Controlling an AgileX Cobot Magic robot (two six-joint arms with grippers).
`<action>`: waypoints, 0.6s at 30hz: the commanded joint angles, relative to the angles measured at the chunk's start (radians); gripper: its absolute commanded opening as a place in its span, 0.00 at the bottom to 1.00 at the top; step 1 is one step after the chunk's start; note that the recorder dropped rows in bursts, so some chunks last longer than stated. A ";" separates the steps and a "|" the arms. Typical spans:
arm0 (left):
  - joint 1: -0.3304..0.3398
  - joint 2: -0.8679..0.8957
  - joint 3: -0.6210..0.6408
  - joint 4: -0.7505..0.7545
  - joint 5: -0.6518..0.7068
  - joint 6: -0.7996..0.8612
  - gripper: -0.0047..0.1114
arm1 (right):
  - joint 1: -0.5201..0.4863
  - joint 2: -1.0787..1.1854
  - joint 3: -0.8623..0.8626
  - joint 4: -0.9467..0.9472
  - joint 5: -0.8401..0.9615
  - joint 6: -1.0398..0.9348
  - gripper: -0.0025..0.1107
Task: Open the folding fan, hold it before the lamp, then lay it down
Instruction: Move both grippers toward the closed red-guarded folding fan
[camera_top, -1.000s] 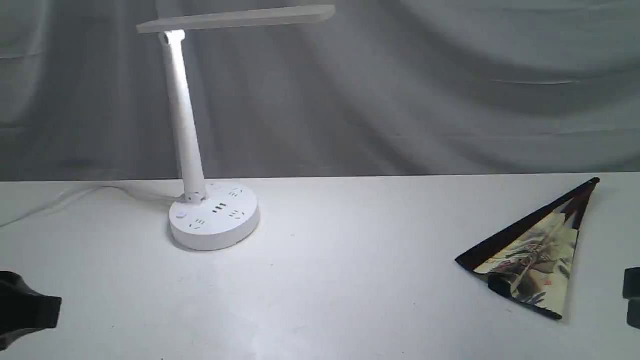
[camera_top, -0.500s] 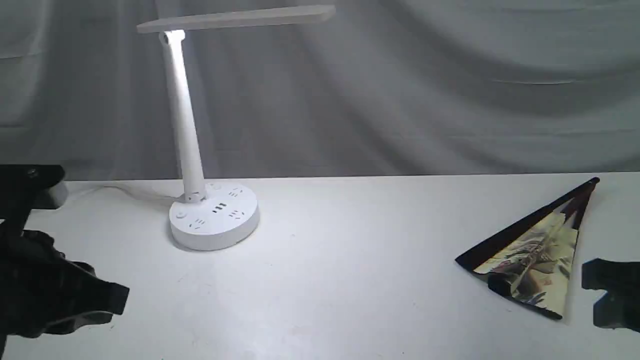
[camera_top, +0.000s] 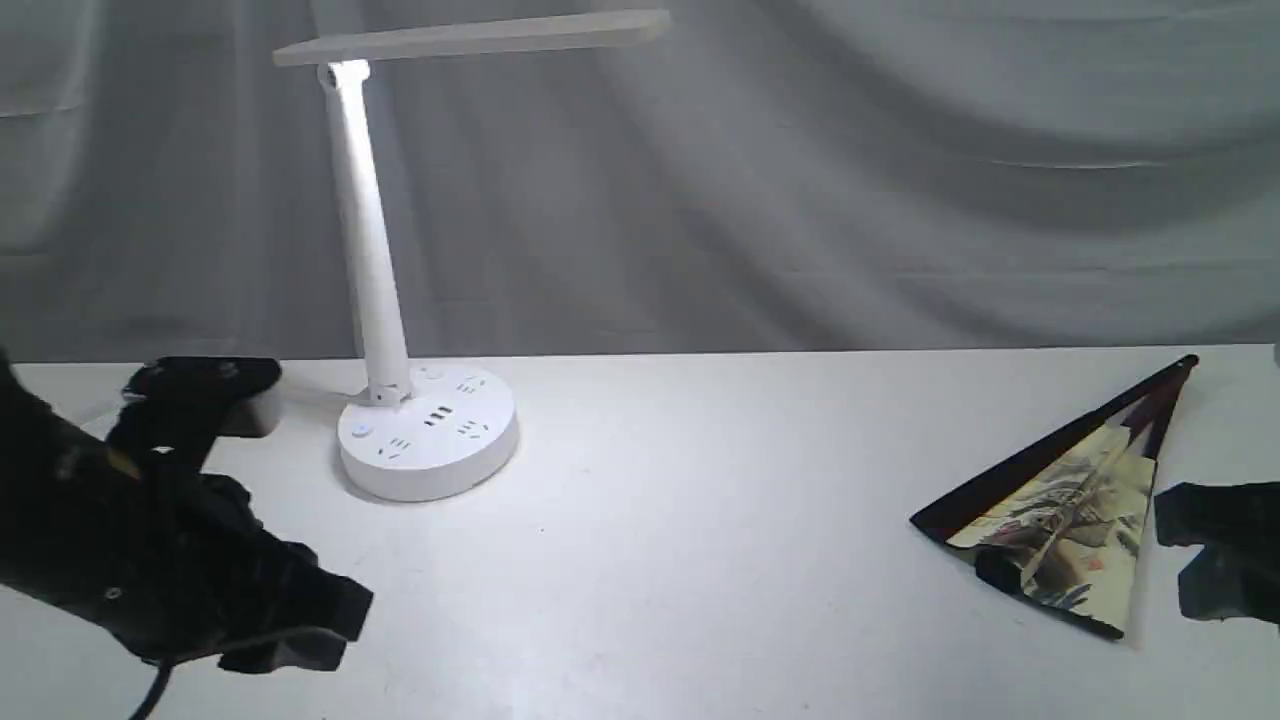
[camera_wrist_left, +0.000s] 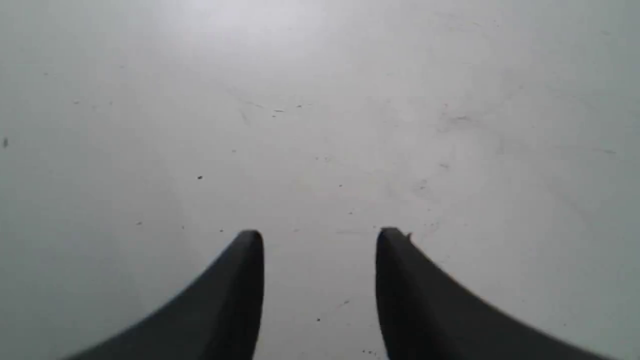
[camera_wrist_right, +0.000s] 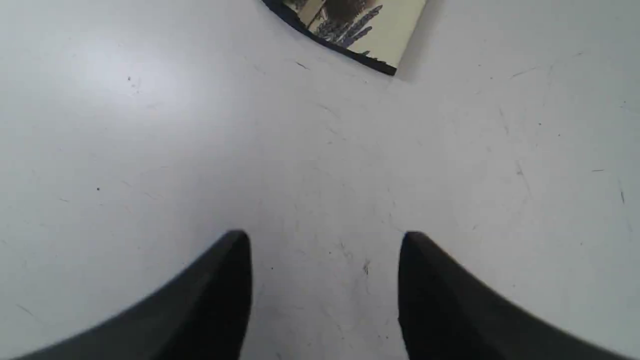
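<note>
Low exterior camera — looking across the table (camera_top: 700, 560) to the backdrop (camera_top: 900, 200).
Both wrist cameras stare down close — the right one shares the folding fan (camera_wrist_right: 390, 25) corner.

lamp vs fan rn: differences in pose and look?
The white plastic desk lamp stands upright, left of centre; the pleated cream paper folding fan with dark ribs lies low at the right, partly spread. The lamp is plain white; the fan is painted and black-edged. Both rest on the white table.
</note>
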 joint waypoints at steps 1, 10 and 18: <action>-0.081 0.044 -0.040 0.088 -0.020 -0.089 0.36 | 0.000 0.003 -0.005 -0.022 0.004 -0.008 0.43; -0.222 0.203 -0.206 0.147 0.017 -0.147 0.36 | -0.002 0.003 -0.005 -0.120 0.040 0.104 0.42; -0.289 0.333 -0.373 0.149 0.008 -0.111 0.41 | -0.002 0.003 -0.005 -0.182 0.042 0.112 0.42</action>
